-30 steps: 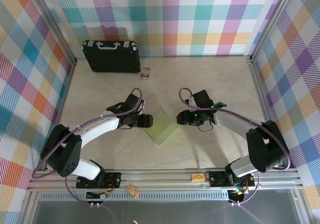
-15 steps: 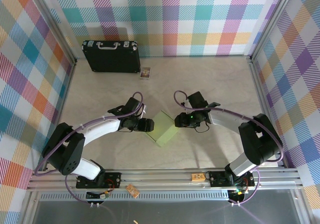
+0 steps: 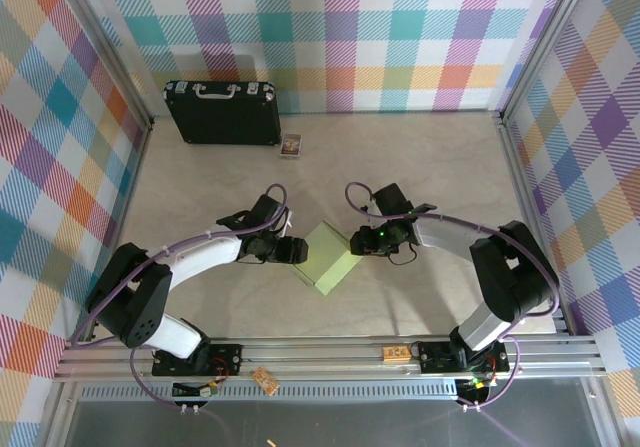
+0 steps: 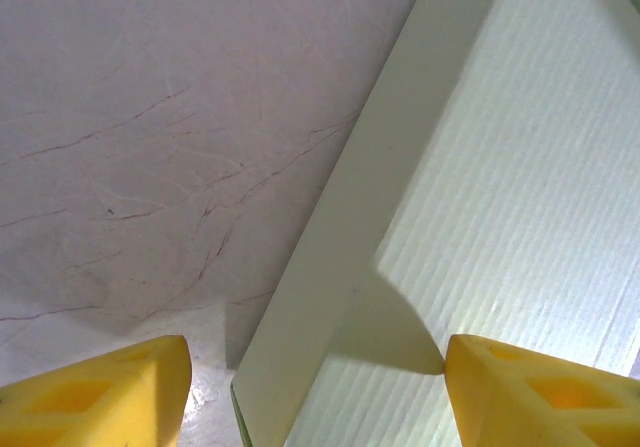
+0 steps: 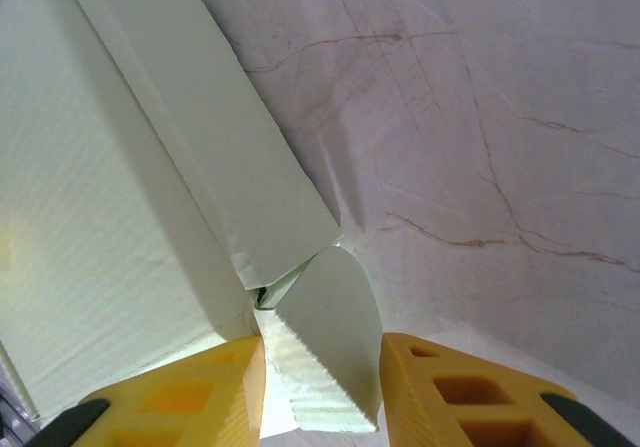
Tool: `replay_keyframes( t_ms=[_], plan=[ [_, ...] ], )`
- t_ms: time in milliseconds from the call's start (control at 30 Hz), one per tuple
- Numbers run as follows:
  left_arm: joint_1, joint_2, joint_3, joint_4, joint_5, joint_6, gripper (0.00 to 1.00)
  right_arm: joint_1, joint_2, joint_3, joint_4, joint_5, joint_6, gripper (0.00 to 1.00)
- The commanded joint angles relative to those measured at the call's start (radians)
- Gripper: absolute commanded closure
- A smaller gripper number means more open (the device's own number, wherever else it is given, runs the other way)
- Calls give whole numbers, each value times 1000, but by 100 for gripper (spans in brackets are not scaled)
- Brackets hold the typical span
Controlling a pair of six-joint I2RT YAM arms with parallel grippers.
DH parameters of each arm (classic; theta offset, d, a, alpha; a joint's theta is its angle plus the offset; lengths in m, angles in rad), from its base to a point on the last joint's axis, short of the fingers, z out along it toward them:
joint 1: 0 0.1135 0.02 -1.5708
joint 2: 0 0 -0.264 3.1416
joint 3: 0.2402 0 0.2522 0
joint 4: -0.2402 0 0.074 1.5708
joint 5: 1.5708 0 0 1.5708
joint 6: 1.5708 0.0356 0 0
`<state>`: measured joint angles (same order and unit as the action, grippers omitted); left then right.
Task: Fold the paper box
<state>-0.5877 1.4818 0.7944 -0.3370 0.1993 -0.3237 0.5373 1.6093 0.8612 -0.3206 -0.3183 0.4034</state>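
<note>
Pale light-green thin-card paper box (image 3: 322,257): rounded tab (image 5: 330,347) between narrowed right fingers (image 5: 470,397), grip unclear; left fingers (image 4: 100,397) wide, empty, straddling box edge.

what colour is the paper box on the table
The paper box is pale light green with fine ribbing, clearest in the left wrist view.

Walls (image 3: 400,37): multicoloured plaid cloth on three sides
Worktop (image 3: 430,157): pale, marbled beige
Near edge: aluminium rail (image 3: 330,351)
Light: even, soft
</note>
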Motion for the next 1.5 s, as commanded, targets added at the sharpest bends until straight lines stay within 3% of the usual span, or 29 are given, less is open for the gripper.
replay_keyframes(
  t_ms=[0, 400, 800, 967, 1267, 1467],
  plan=[
    [-6, 25, 7, 2, 0, 10, 32, 1, 35, 34, 21, -23, -26, 64],
    [-3, 91, 11, 51, 52, 15, 34, 1, 109, 58, 48, -59, -41, 65],
    [4, 87, -15, 98, 100, 15, 37, 1, 94, 0, 245, -56, 23, 62],
    [8, 86, -14, 101, 101, 15, 38, -3, 64, 42, 169, -32, -26, 60],
    [11, 87, -20, 93, 74, 26, 38, -48, 88, 62, 132, -141, -99, 63],
    [13, 90, -18, 93, 71, 29, 38, -78, 58, 74, 69, -79, -151, 63]
  ],
)
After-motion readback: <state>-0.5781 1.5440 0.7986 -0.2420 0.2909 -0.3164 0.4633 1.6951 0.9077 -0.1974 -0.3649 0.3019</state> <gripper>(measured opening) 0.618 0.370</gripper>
